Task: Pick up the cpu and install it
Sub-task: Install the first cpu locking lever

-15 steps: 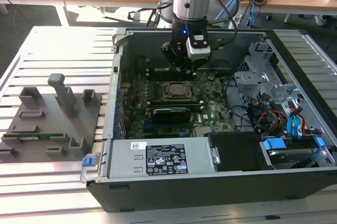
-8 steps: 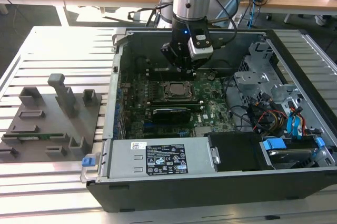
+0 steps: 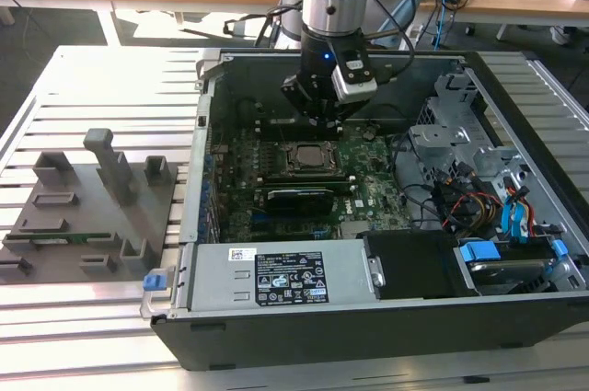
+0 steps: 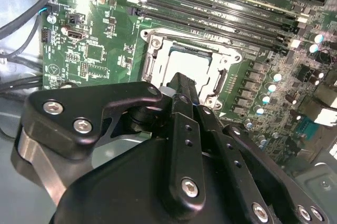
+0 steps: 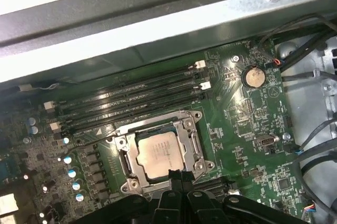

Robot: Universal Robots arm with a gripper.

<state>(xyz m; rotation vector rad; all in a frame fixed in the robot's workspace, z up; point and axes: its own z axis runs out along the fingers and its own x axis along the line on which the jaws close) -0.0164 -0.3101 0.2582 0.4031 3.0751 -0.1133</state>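
Exterior view: the gripper [image 3: 324, 113] hangs inside the open computer case [image 3: 368, 336], low over the green motherboard [image 3: 373, 184]. First wrist view: the cpu [image 5: 157, 153] lies flat inside the socket frame [image 5: 190, 140] (pale metal top facing up), not held. The fingers [image 5: 172, 175] are closed together on nothing, their tips at one edge of that frame. A grey fixture [image 3: 92, 198] sits on the slatted tabletop [image 3: 110, 78], close beside the case.
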